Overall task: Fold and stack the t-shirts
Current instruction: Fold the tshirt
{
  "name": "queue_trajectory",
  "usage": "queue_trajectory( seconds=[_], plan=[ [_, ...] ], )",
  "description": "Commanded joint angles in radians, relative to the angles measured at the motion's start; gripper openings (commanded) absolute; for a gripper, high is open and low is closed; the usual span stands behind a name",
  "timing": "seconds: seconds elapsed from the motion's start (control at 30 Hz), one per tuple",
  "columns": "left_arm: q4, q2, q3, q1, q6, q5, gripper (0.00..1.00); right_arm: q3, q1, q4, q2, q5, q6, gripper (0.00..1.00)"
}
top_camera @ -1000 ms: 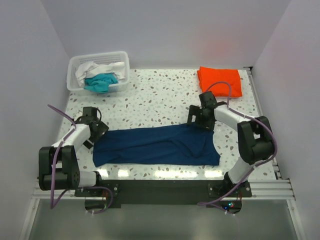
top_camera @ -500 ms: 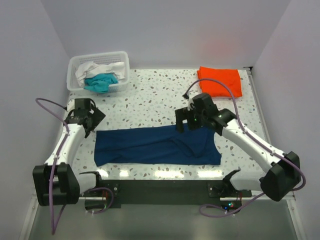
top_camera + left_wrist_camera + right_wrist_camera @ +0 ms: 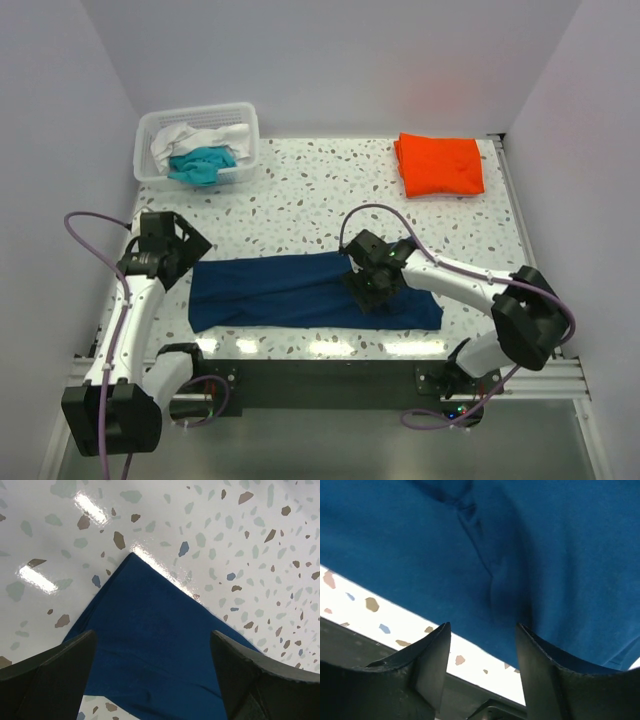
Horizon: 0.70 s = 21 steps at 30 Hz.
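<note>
I see the navy t-shirt (image 3: 300, 290) spread as a long band on the table (image 3: 320, 200), near edge. Left gripper (image 3: 155, 645) hovers over its left corner, fingers apart. Right gripper (image 3: 372, 285) sits low over its middle, fingers likewise apart. The orange t-shirt (image 3: 440, 165) lies folded far right.

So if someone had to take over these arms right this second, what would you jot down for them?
Left gripper: open, empty, at the left-end corner of the navy shirt.
Right gripper: half open, empty, low over the navy shirt's middle.
Navy shirt: a long strip across the near side of the table, only partly folded.
Orange shirt: folded, far right corner. Done.
Teal shirt and white shirt: crumpled in the basket, far left.
Left to do: finish folding navy, probably stack it on orange, then teal and white.
</note>
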Motion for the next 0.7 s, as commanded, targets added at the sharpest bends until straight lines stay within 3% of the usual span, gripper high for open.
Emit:
queue_trajectory(
  seconds=[0.0,0.37,0.67],
  plan=[
    [-0.025,-0.008,0.002,0.002,0.039,-0.006,1.00,0.026,0.005,-0.011,0.011,0.066,0.009,0.56],
    [-0.015,0.023,-0.003,0.004,0.045,0.002,1.00,0.034,0.005,-0.015,0.099,0.087,0.044,0.49],
    [-0.013,0.018,-0.006,0.004,0.043,-0.004,1.00,0.043,0.003,-0.054,0.116,0.142,0.074,0.26]
  ],
)
